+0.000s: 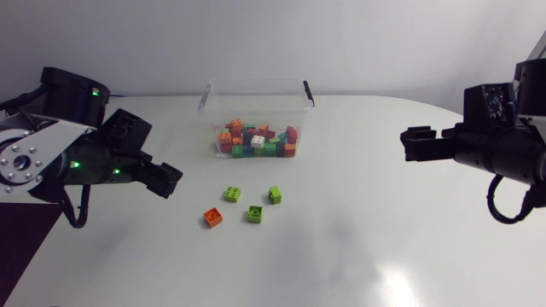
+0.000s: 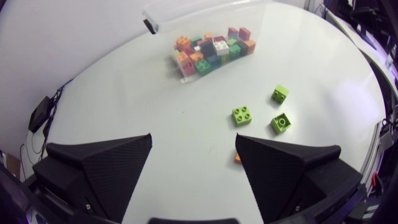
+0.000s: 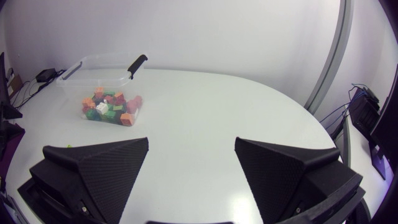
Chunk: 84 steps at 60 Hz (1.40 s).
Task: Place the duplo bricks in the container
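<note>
Presently, left gripper (image 1: 171, 181): my jaws stand wide apart with nothing between them. It is over the table (image 1: 384, 247), left of the loose bricks.
Left wrist check: left gripper (image 2: 193, 137) has only bare table between the fingers (image 2: 99, 168).
Right gripper (image 1: 408, 143): jaws apart and holding nothing. It is at the right side, well apart from every brick.
Right wrist check: right gripper (image 3: 191, 140) looks across bare table towards the container (image 3: 71, 76).
Container (image 1: 256, 83): clear tub, open on top, at the far middle of the table, with a black handle on its right end. Also seen ahead of the left gripper (image 2: 205, 6).
Stored bricks (image 1: 256, 139): mixed heap of red, orange, green, dark and one white inside the container (image 2: 211, 50) (image 3: 109, 109).
Orange brick (image 1: 212, 217): loose on the table, nearest my left gripper. From the left wrist only a sliver (image 2: 238, 158) shows, at the edge of one finger.
Near green brick (image 1: 232, 194): loose, studs up, between the orange brick and the container (image 2: 242, 114).
Middle green brick (image 1: 254, 213): loose, just right of the orange brick (image 2: 280, 122).
Far green brick (image 1: 275, 194): loose, tilted, rightmost of the four (image 2: 280, 94).
Task status: four bricks outside the container, none touching either gripper.
</note>
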### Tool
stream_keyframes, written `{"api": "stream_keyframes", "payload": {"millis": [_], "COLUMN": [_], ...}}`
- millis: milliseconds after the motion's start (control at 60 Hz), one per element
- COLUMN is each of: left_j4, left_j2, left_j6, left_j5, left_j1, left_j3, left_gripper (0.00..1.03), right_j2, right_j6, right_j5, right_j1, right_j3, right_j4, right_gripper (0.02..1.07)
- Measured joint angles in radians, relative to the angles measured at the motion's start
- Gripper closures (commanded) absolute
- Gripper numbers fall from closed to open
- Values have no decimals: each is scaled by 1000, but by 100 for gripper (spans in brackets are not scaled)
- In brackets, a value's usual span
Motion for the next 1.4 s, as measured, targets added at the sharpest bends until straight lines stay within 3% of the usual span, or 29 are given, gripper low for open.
{"api": "stream_keyframes", "payload": {"millis": [217, 400, 583, 783, 1150, 1400], "left_j4": [-162, -282, -315, -322, -321, -313], "left_j2": [227, 355, 439, 534, 610, 654], "left_j6": [75, 108, 126, 137, 182, 190], "left_j5": [15, 62, 71, 77, 77, 80], "left_j1": [-56, -101, -117, -147, -152, -164], "left_j3": [156, 222, 287, 299, 325, 328], "left_gripper": [10, 11, 16, 30, 34, 46], "right_j2": [158, 224, 373, 422, 516, 576], "right_j6": [-1, -8, -129, -202, -211, -179], "right_j5": [0, -19, -2, -13, -38, -38], "right_j1": [39, 65, 94, 146, 218, 273], "right_j3": [142, 198, 382, 393, 394, 417], "right_j4": [-151, -194, -434, -401, -396, -392], "right_gripper": [7, 7, 7, 7, 7, 8]}}
